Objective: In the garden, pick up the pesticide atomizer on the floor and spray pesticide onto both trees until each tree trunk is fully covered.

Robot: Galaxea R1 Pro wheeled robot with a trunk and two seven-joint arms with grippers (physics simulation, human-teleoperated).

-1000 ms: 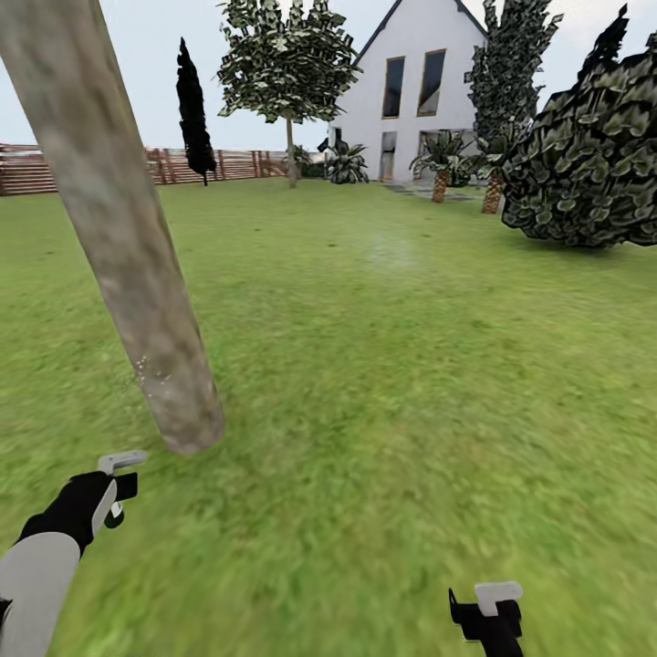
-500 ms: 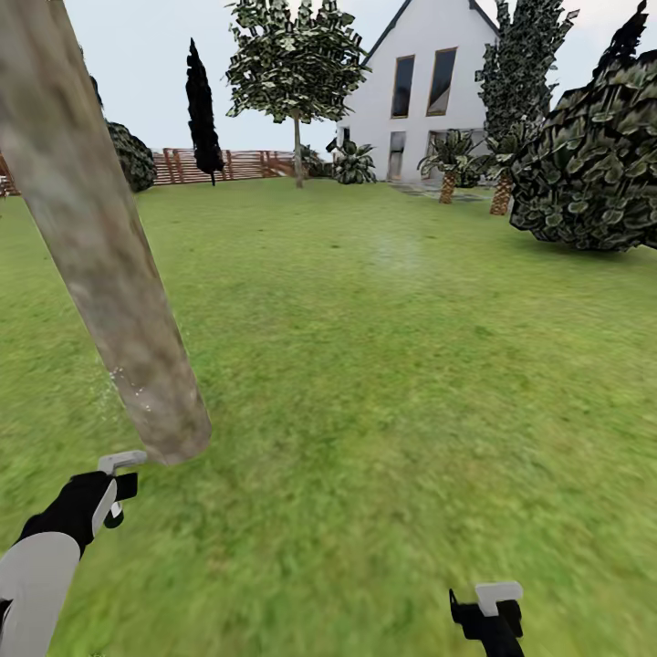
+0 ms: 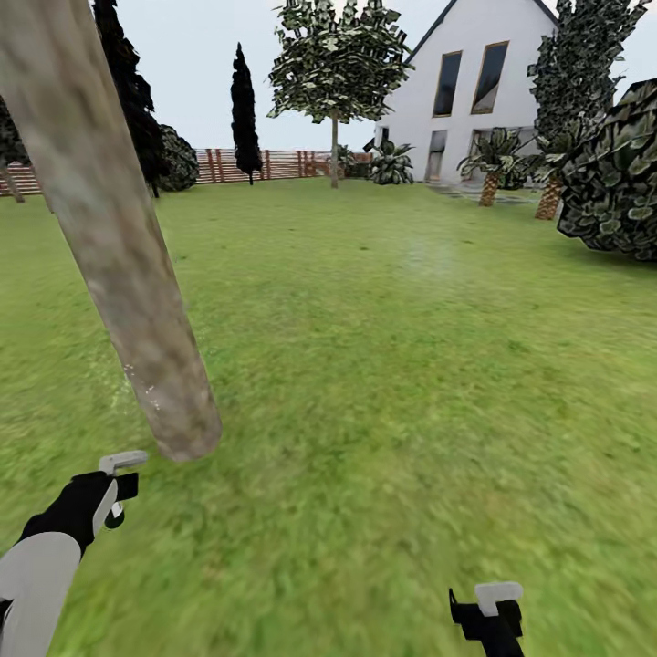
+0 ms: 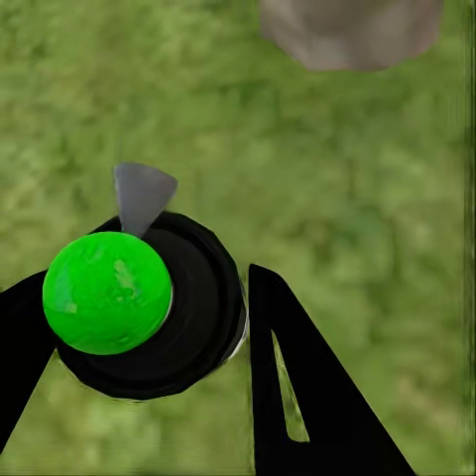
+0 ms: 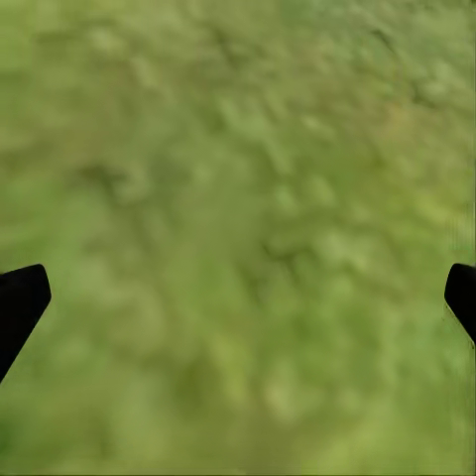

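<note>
Your left gripper (image 4: 149, 337) clamps the atomizer (image 4: 139, 302); right gripper (image 5: 238, 297) gapes empty. Drift off the trunk (image 3: 119, 246) and spray misses.

Even flat daylight, pale sky, no hard shadows; grass (image 3: 411, 383) smeared soft, blurrier in both wrist views.

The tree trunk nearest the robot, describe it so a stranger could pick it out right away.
On the wide green lawn in front of the white house, look to the near left, just ahead of the robot's left hand. The tree trunk there is a thick, smooth, mottled grey-tan column leaning across the view, far broader than the thin-stemmed leafy tree or the scaly short palms by the house.
</note>
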